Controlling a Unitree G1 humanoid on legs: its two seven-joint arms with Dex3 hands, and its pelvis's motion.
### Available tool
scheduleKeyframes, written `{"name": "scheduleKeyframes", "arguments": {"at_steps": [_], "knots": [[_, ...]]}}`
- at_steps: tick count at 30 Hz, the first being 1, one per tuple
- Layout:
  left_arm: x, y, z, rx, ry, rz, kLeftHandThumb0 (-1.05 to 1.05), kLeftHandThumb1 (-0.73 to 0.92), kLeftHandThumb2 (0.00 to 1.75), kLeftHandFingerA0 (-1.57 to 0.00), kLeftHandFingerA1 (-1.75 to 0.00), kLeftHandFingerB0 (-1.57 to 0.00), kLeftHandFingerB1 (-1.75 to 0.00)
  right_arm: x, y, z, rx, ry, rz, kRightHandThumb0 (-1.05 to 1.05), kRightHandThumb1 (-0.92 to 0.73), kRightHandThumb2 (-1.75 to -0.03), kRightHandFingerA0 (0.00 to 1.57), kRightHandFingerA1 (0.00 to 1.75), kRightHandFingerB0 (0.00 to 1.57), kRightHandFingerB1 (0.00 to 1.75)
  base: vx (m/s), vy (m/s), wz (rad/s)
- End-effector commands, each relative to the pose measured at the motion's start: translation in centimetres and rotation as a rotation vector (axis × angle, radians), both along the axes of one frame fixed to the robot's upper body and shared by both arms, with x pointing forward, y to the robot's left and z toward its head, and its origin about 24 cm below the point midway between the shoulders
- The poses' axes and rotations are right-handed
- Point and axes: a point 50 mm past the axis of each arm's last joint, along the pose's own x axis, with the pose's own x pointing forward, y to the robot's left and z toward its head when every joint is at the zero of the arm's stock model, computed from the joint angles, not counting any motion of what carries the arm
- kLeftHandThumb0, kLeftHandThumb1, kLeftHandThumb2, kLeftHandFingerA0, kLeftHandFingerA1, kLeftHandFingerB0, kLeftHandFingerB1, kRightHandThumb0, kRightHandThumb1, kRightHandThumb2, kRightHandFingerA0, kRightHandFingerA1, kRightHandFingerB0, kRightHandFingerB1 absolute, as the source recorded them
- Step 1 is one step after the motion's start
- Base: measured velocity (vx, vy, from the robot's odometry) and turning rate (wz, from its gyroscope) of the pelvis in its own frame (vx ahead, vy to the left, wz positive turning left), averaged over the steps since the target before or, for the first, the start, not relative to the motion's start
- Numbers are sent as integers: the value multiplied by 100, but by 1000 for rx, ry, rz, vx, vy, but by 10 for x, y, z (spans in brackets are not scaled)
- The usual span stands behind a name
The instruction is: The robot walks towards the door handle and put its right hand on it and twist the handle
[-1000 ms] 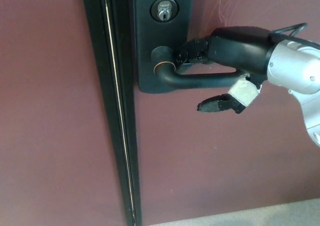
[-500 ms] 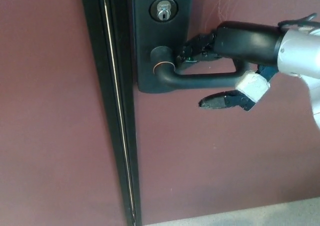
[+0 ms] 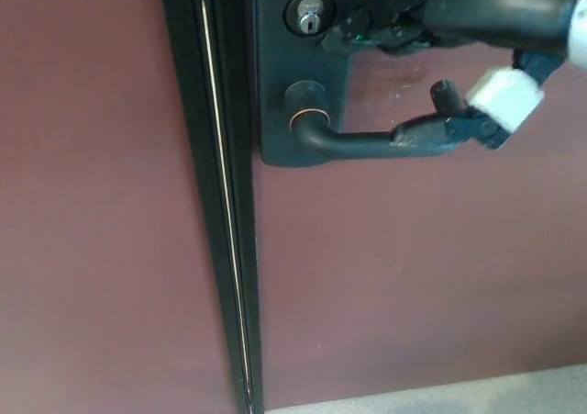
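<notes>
Maroon covers most of what we see: a flat reddish-brown door [image 3: 394, 285] fills the head view, with a black vertical door edge strip [image 3: 215, 194] running down left of centre. On the door we find a tall black metal lock plate [image 3: 280, 74] carrying a silver keyhole cylinder [image 3: 310, 17] near the top and, below it, a dark curved lever door handle [image 3: 353, 141] that reaches out to the right and lies roughly level. Our right hand [image 3: 459, 74] comes in from the upper right. Its upper fingers [image 3: 381, 24] sit above the lever, near the keyhole, while the thumb [image 3: 440, 131], with a white wrap behind it, lies against the lever's far end. The hand spreads wide and grips nothing. A pale strip of floor [image 3: 440, 397] shows at the bottom.
</notes>
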Motion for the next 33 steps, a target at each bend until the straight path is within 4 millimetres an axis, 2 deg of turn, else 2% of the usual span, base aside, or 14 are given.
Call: {"name": "scheduleKeyframes", "arguments": {"at_steps": [1, 6, 9, 10, 11, 13, 17, 19, 21, 23, 28, 31, 32, 33], "knots": [[-11, -1, -5, -18, 29, 22, -13, 67, 59, -64, -47, -48, -40, -13, -28, 19, 53, -48, -42, -92, -55, -95, 0, 0, 0, 3, 0, 0, 0], [-9, -1, -5, -13, 40, 8, -13, 67, 59, -64, -47, -48, -40, -34, -55, 36, 116, -110, -64, -89, -53, -95, 0, 3, 0, 5, 0, 0, 0], [-7, -1, -5, -13, 38, 7, -13, 67, 59, -64, -47, -48, -40, -36, -58, 37, 122, -118, -63, -89, -53, -95, 0, 3, 0, 5, 0, 0, 0], [-6, 0, -3, -4, 38, -2, -13, 67, 59, -63, -46, -48, -40, -55, -78, 45, 157, -166, -88, -93, -52, -77, 0, 9, 0, 9, 0, 0, 0], [-6, 0, -3, 0, 38, -6, -13, 66, 59, -63, -46, -48, -40, -60, -83, 46, 164, -175, -93, -84, -50, -95, 0, 10, 0, 9, 0, 0, 8], [-10, 0, -4, 0, 51, -14, -14, 66, 59, -63, -46, -48, -40, -83, -104, 38, 201, -198, -124, -83, -49, -94, 0, 12, 0, 9, 0, 0, 0], [-10, 0, -4, 1, 53, -15, -14, 66, 59, -63, -46, -48, -40, -88, -107, 36, 205, -202, -124, -83, -49, -94, 0, 12, 0, 9, 0, 0, 0], [-12, 0, -5, -2, 50, -13, -13, 67, 59, -64, -47, -48, -40, -127, -132, 5, 257, -185, -206, -82, -50, -92, 0, 13, 0, 9, 0, 0, 0], [-17, 0, -6, -3, 62, -12, -12, 67, 59, -64, -47, -48, -40, -140, -140, -7, 295, -159, -231, -82, -50, -92, 0, 13, 0, 9, 0, 0, 0], [-23, -1, -9, -4, 77, -10, -13, 67, 59, -64, -47, -48, -40, -158, -155, -35, 426, -103, -278, -80, -50, -91, 0, 16, 0, 9, 0, 0, 0], [-37, -2, -13, -2, 99, -16, -13, 67, 59, -63, -46, -48, -40, -176, -158, -86, 521, 74, -376, -78, -50, -90, 0, 21, 0, 12, 0, 0, 0], [-38, -2, -13, -2, 99, -18, -13, 67, 59, -63, -46, -48, -40, -179, -158, -94, 529, 97, -385, -78, -50, -90, 0, 21, 0, 12, 0, 0, 0], [-38, -4, -14, -21, 92, -11, -14, 67, 59, -63, -46, -48, -40, -180, -161, -143, 556, 290, -482, -80, -50, -92, 0, 21, 0, 12, 0, 0, 0], [-37, -4, -14, -25, 89, -7, -14, 67, 59, -63, -46, -48, -40, -179, -161, -156, 565, 337, -508, -80, -50, -93, 0, 20, 0, 11, 0, 0, 0]]}}
